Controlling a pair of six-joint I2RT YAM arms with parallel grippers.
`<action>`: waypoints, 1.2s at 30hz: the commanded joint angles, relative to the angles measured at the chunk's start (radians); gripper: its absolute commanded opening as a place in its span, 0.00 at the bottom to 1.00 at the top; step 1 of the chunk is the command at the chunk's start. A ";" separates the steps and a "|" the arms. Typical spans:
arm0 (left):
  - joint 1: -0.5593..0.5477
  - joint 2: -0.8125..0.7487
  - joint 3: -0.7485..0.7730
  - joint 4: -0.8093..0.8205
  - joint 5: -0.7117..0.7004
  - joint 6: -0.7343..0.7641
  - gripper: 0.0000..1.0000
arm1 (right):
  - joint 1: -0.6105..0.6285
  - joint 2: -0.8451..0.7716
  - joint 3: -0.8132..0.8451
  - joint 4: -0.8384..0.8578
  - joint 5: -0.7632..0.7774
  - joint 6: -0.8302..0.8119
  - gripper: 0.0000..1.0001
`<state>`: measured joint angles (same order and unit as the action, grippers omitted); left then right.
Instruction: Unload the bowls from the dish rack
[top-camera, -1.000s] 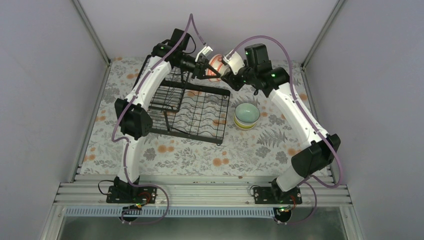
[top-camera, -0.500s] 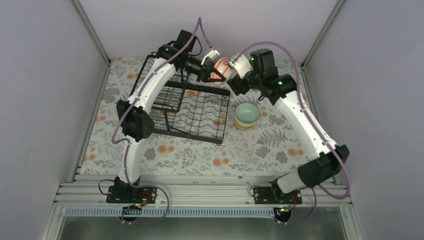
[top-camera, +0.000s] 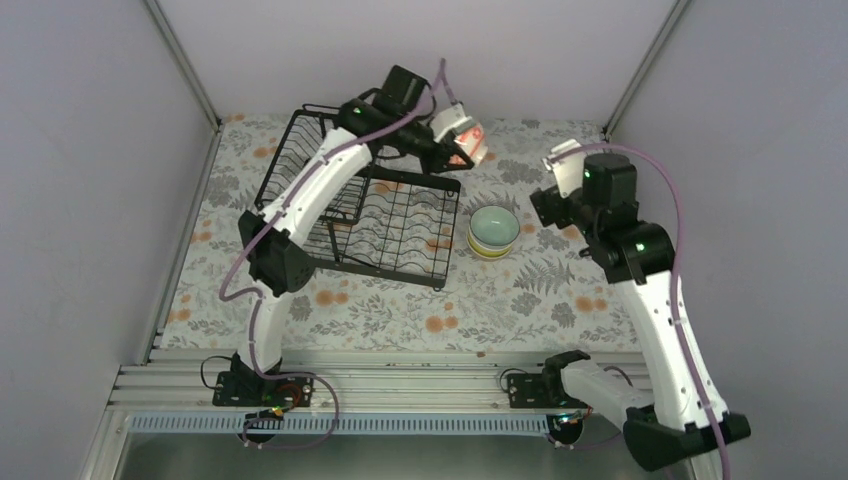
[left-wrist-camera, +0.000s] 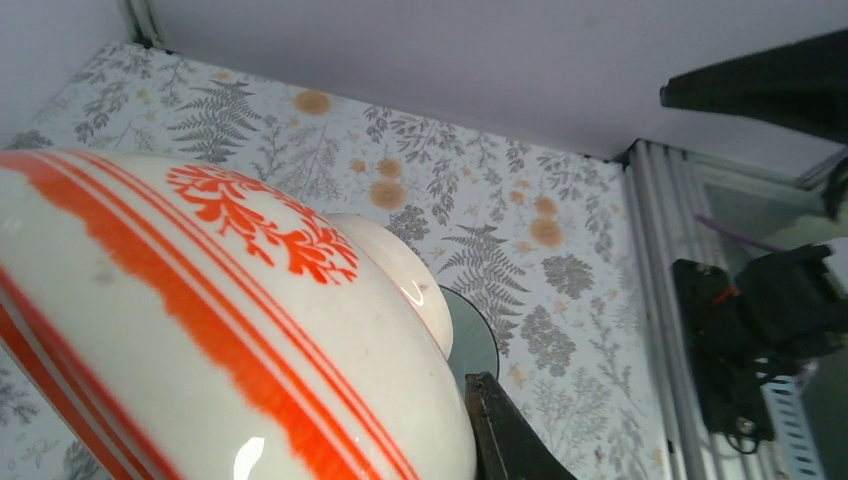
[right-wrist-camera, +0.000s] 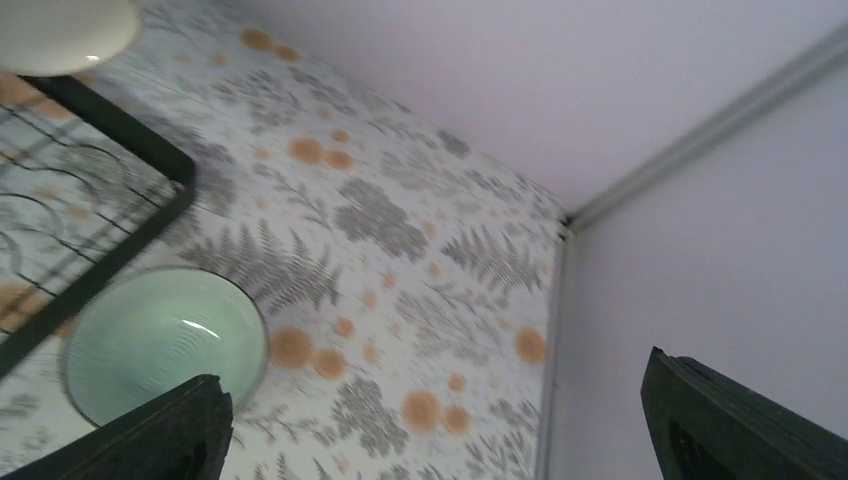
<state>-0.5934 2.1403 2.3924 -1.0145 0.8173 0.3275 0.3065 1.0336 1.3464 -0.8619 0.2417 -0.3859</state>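
Note:
The white bowl with the red-orange pattern (top-camera: 468, 140) hangs in the air past the far right corner of the black wire dish rack (top-camera: 372, 205). My left gripper (top-camera: 458, 150) is shut on its rim. In the left wrist view this bowl (left-wrist-camera: 200, 330) fills the left side, with one black finger (left-wrist-camera: 505, 425) pressed to its wall. The pale green bowl (top-camera: 494, 224) sits nested on another pale bowl on the table, right of the rack. My right gripper (top-camera: 547, 197) stands wide open and empty to the right of that stack. Its wrist view shows the green bowl (right-wrist-camera: 165, 340) by the left finger (right-wrist-camera: 160, 430).
The table has a floral cloth (top-camera: 400, 310) and grey walls close on three sides. The rack's corner bar (right-wrist-camera: 120, 200) crosses the left of the right wrist view. The rack's taller basket end (top-camera: 300, 150) is at the far left.
My right gripper has let go of the patterned bowl, opened wide and drawn back to the right. My left gripper has carried the bowl rightward, past the rack's corner.

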 joint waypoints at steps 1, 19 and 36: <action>-0.109 0.019 0.037 0.079 -0.254 0.024 0.02 | -0.062 -0.064 -0.093 0.010 0.075 0.015 1.00; -0.392 0.081 -0.094 0.076 -0.882 0.137 0.02 | -0.264 -0.117 -0.203 0.075 0.143 -0.014 1.00; -0.442 0.189 -0.082 0.023 -1.024 0.155 0.02 | -0.289 -0.128 -0.198 0.064 0.073 -0.021 1.00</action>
<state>-1.0336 2.2990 2.2711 -0.9844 -0.1505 0.4644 0.0296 0.9226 1.1530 -0.8154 0.3351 -0.3969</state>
